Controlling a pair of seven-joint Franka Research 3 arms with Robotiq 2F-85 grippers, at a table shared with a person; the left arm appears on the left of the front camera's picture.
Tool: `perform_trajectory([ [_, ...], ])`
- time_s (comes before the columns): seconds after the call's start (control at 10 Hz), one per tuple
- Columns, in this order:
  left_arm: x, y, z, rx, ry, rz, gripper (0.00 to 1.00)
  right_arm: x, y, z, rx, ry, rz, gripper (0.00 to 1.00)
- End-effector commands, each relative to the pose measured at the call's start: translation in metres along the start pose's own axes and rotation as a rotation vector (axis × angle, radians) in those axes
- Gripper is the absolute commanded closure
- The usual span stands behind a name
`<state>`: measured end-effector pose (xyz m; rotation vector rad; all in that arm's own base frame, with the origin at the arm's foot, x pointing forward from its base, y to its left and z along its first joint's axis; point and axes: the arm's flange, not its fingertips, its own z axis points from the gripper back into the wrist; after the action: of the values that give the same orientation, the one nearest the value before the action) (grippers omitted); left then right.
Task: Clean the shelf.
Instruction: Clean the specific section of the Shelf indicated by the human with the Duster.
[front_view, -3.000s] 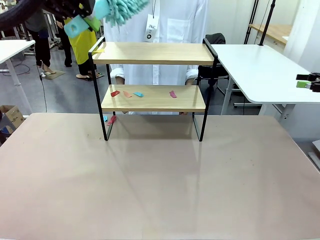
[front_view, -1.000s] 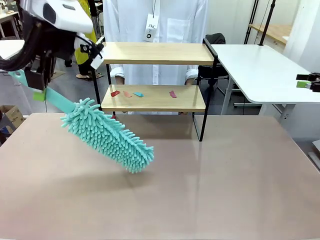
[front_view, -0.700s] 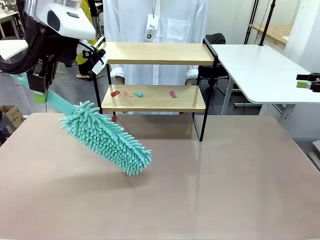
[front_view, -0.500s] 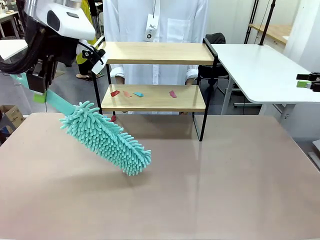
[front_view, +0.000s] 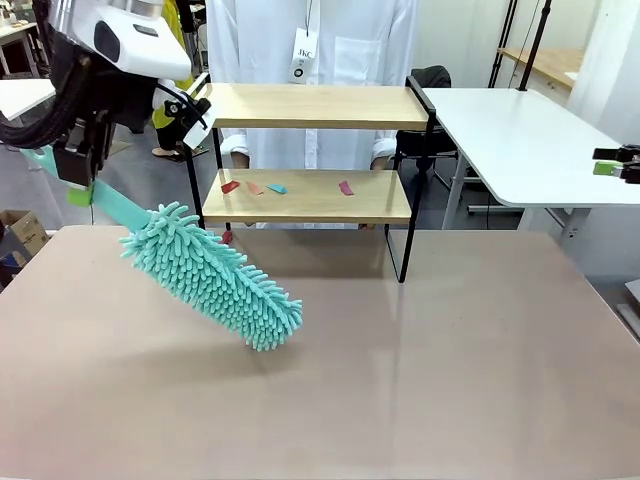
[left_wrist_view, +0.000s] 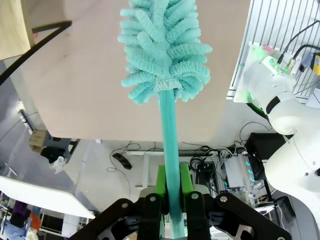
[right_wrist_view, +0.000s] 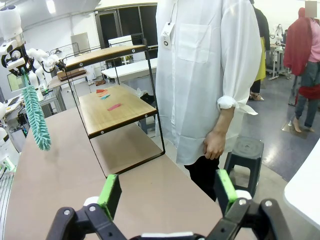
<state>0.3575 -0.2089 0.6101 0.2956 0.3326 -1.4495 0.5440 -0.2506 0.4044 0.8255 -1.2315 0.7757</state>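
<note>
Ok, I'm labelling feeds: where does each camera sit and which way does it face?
Front: fixed on the robot's side, facing across the table at the shelf and person; left tool grips the duster.
Left wrist: on that wrist, looking down the duster to the table; green pads show.
Right wrist: off the table's right side, facing shelf and person; right tool open.
Shared: duster and shelf, all three.

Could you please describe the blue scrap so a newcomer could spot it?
Find the two-tier wooden shelf in a black metal frame at the beige table's far edge. Four scraps lie on its lower board; the blue scrap is third from the left, its neighbours red or orange.
</note>
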Motion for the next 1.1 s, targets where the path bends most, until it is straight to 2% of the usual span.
perform_trajectory([
  [0.0, -0.0013, -0.0008, 0.0007, -0.002, 0.002, 0.001, 0.87, 0.0025, 0.0018, -0.0016, 0.002, -0.003, 0.003, 0.00],
  [1.0, -0.0013, -0.0008, 0.0007, -0.002, 0.002, 0.001, 0.87, 0.0025, 0.0018, -0.0016, 0.002, -0.003, 0.003, 0.00],
])
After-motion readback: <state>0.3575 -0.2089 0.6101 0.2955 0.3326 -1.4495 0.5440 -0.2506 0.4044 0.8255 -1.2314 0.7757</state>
